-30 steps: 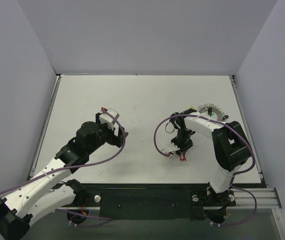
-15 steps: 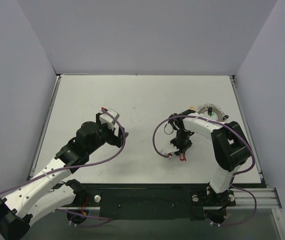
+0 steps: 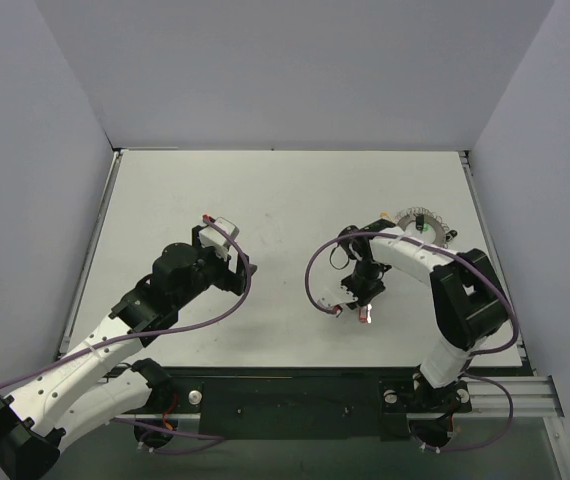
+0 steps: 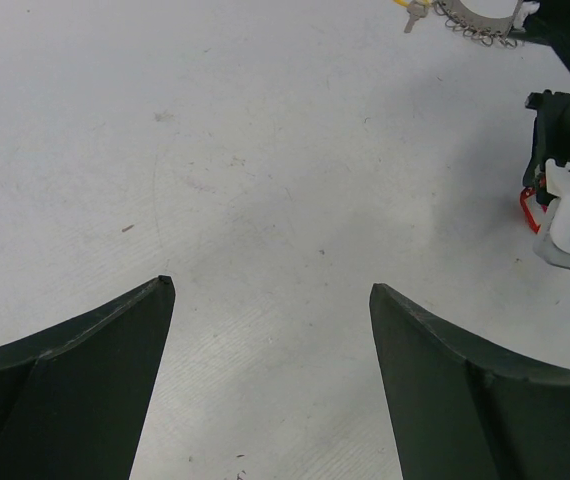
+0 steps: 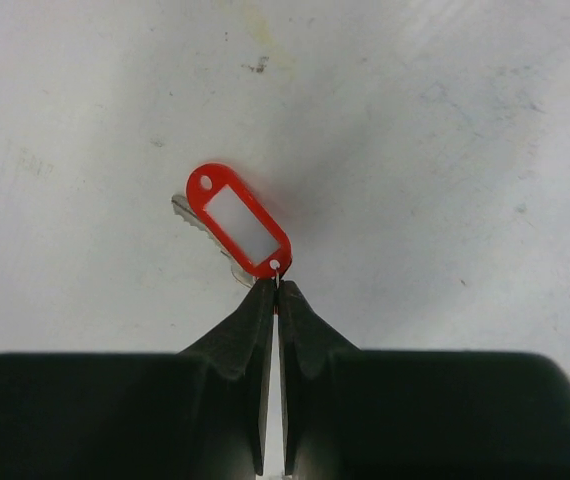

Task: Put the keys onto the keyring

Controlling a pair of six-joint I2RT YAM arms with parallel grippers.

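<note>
The white table carries everything, and the keyring lying flat on it serves as the mark for all the rest. The left arm reaches in from far to the left of the keyring and on its near side, ending well apart from it. The right arm rises on the near side of the keyring, a little to its right, and bends over so that its white forearm runs just beside the keyring's near edge and hides part of the coil in the top view. The left gripper hovers well to the left of the keyring with its dark fingers spread wide and only bare table between them. The right gripper points down at the table to the left of the keyring and nearer the arm bases. Its fingertips are pressed tight together on the thin wire loop at the end of the red-tagged key. The keyring itself is a silvery beaded coil, with a green spot showing on it from above. The red-tagged key sits at the tips of the right gripper, left of the keyring and apart from it, its toothed silver blade peeking out from behind the red tag with its white label. A yellow-headed key lies just beside the keyring's left end in the left wrist view.
</note>
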